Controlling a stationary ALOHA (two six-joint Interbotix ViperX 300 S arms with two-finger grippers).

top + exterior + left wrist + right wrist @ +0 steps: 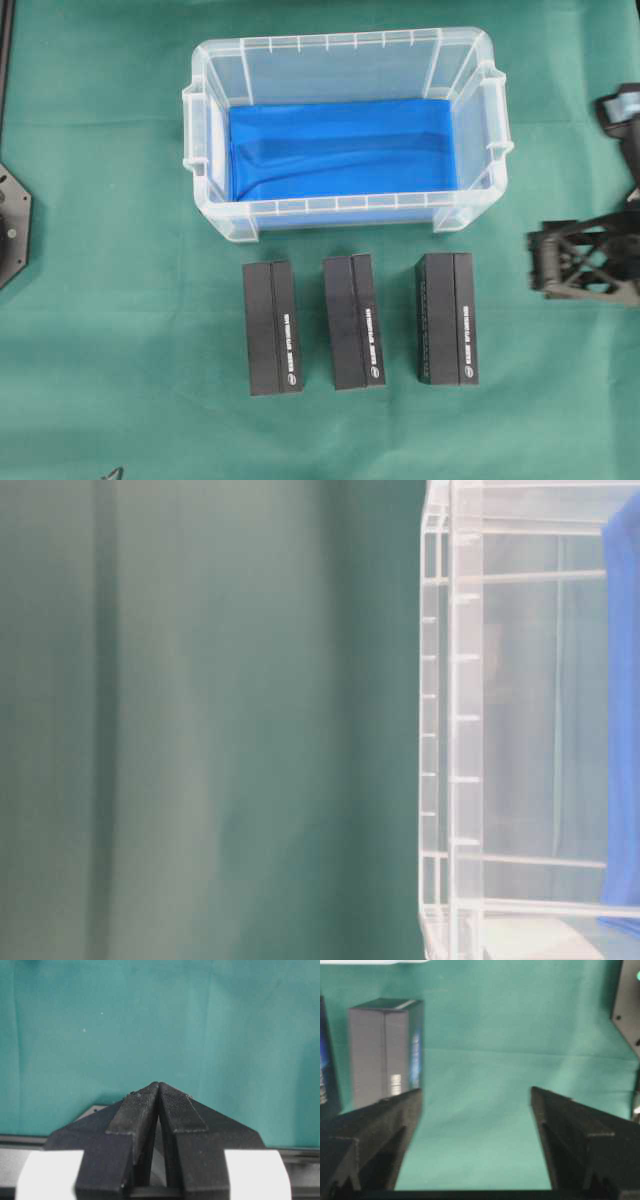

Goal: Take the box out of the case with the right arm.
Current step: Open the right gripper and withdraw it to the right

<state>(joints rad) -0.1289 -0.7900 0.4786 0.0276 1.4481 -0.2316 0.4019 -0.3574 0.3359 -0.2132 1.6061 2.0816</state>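
The clear case (345, 205) stands at the back middle of the green cloth, and only its blue sheet (340, 150) shows inside. Three black boxes lie in a row on the cloth in front of it: left (272, 328), middle (353, 321), right (446, 318). My right gripper (538, 264) is to the right of the right box, apart from it, raised and open with nothing between its fingers. In the right wrist view the right gripper (476, 1095) frames bare cloth, with a box (385, 1052) at the upper left. My left gripper (159, 1085) is shut over bare cloth.
A black mount (12, 225) sits at the left edge of the cloth. The right arm's black links (620, 110) stand at the right edge. The table-level view shows the case's ribbed wall (460, 730) close by on the right.
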